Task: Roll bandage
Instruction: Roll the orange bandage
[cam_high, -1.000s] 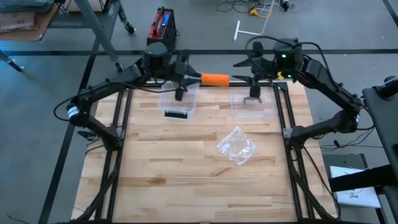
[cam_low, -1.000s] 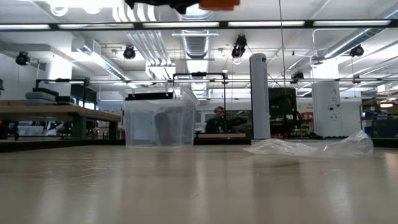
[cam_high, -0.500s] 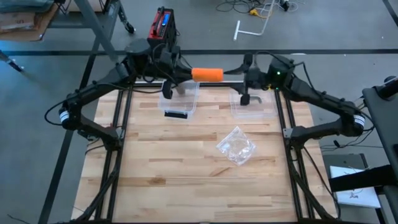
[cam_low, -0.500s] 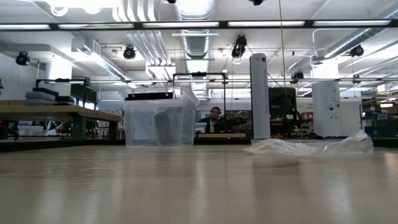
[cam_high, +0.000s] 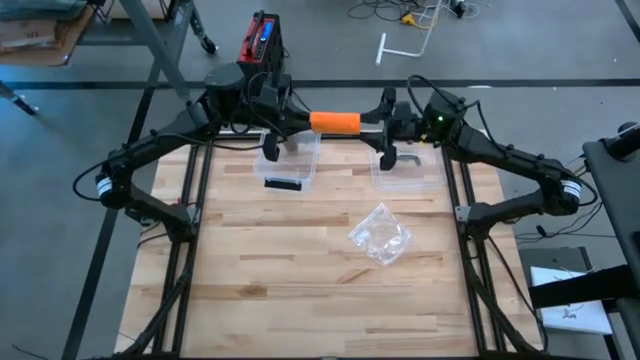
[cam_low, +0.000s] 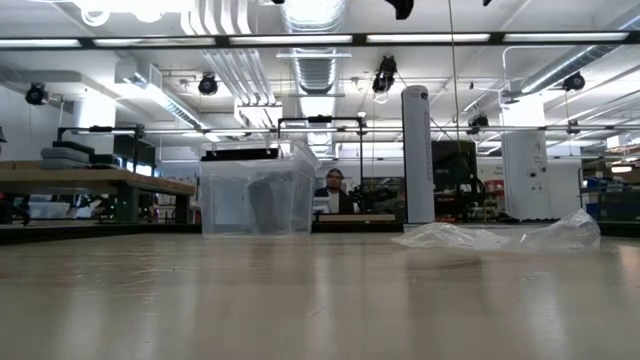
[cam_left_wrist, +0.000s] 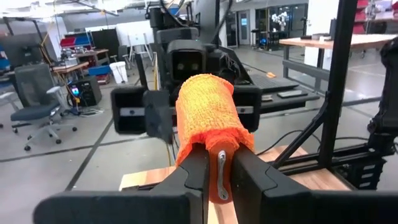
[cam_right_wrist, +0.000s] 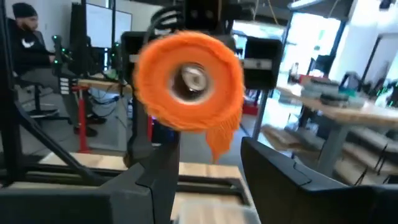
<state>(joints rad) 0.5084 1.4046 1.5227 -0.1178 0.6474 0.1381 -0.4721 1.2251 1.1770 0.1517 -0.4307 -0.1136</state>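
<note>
The left gripper (cam_high: 296, 123) is clamped on one end of the orange bandage roll (cam_high: 334, 122), holding it level in the air above the far edge of the table (cam_high: 300, 270); the right gripper (cam_high: 382, 117) faces the roll's other end, just beside it, fingers (cam_right_wrist: 155, 180) about half apart and gripping nothing. Below the arms are a clear tub and a flat clear lid; a crumpled plastic bag (cam_high: 380, 234) lies nearer the table's middle.

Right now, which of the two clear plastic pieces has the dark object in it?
The left clear bin, beneath the left arm; a dark object lies at its near end. The right clear piece is a flat lid with a grey handle.
</note>
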